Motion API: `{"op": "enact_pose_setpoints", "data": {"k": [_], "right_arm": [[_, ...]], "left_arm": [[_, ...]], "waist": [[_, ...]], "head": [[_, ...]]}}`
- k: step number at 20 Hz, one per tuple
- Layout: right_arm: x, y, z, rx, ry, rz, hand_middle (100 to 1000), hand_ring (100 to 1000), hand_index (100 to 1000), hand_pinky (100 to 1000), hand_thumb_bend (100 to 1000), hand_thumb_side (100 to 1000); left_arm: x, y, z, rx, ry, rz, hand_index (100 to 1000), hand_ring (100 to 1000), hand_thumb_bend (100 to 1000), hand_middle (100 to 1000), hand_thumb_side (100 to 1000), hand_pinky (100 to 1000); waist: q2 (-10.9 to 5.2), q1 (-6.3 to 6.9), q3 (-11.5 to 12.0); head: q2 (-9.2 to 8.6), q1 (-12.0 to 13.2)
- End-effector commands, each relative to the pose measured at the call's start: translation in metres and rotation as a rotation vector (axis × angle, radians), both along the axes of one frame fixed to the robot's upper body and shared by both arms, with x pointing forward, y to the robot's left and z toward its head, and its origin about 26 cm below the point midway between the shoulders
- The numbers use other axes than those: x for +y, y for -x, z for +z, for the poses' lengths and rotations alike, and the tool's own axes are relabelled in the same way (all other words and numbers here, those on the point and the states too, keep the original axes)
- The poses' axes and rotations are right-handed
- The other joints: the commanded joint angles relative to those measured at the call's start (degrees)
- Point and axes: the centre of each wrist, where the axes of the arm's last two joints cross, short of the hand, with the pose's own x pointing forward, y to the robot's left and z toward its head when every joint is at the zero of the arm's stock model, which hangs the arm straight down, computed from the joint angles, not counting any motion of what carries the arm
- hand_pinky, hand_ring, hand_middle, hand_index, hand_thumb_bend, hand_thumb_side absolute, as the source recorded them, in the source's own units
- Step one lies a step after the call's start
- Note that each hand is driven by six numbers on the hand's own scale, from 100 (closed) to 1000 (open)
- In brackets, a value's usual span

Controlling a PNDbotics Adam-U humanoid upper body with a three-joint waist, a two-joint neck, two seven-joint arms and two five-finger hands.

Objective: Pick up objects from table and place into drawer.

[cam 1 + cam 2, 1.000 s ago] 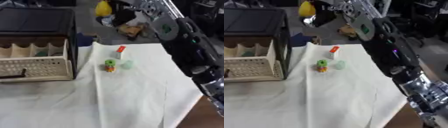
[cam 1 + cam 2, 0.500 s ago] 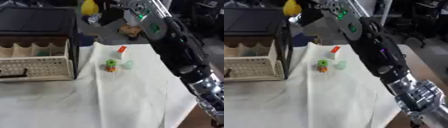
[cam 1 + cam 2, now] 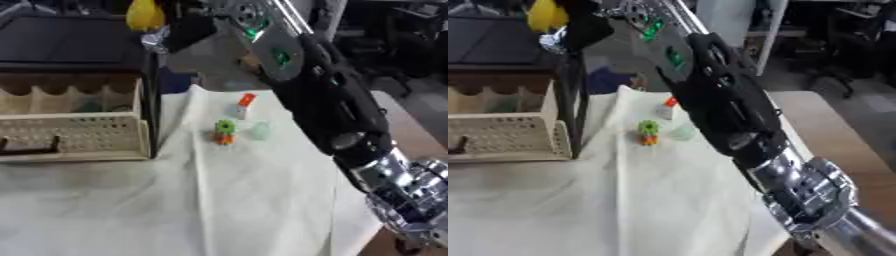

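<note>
Right robot hand (image 3: 179, 32) grasping yellow object (image 3: 144, 15), long axis upright, above open drawer (image 3: 74, 130).

From my seat, the drawer (image 3: 74, 135) sits pulled out at the left of the tabletop (image 3: 411, 145), under a cabinet (image 3: 70, 42) behind it. A cloth (image 3: 201, 200) covers the tabletop to its right. On the cloth I see three small objects close together: a block toy (image 3: 225, 132) nearest, a round piece (image 3: 260, 131) just right of it, a small box (image 3: 246, 102) behind them. My right hand (image 3: 179, 35) hangs above the cabinet's right edge, curled round a pear-shaped object (image 3: 144, 15)
</note>
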Motion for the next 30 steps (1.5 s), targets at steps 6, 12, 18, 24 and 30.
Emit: {"op": "enact_pose_setpoints", "data": {"k": [6, 12, 18, 24, 30], "right_arm": [[0.018, -0.001, 0.004, -0.016, 0.008, 0.014, 436, 563, 648, 522, 317, 649], [0.027, -0.007, -0.006, 0.021, 0.014, 0.018, 435, 562, 650, 519, 324, 634], [0.034, -0.012, -0.014, 0.05, 0.023, 0.019, 436, 562, 655, 518, 334, 625], [0.039, -0.018, -0.02, 0.047, 0.031, -0.006, 435, 565, 654, 518, 329, 632], [0.039, -0.021, -0.023, 0.044, 0.034, -0.016, 443, 569, 682, 522, 361, 634]], "left_arm": [[-0.002, 0.002, 0.008, -0.023, -0.017, -0.011, 573, 336, 100, 354, 1000, 322], [-0.003, 0.002, 0.008, -0.022, -0.018, -0.014, 572, 336, 100, 354, 1000, 322], [-0.003, 0.002, 0.007, -0.02, -0.018, -0.015, 571, 336, 100, 354, 1000, 322], [-0.004, 0.002, 0.006, -0.017, -0.019, -0.016, 571, 336, 100, 353, 1000, 322], [-0.004, 0.002, 0.006, -0.015, -0.022, -0.015, 570, 335, 100, 352, 1000, 321]], "waist": [[-0.87, 0.33, 0.38], [-0.86, 0.4, 0.58], [-0.83, 0.44, 0.72], [-0.77, 0.33, 0.88], [-0.66, 0.23, 0.84]], "head": [[-0.54, -0.03], [-0.64, -0.03], [-0.69, -0.09], [-0.69, -0.09], [-0.66, 0.01]]}}
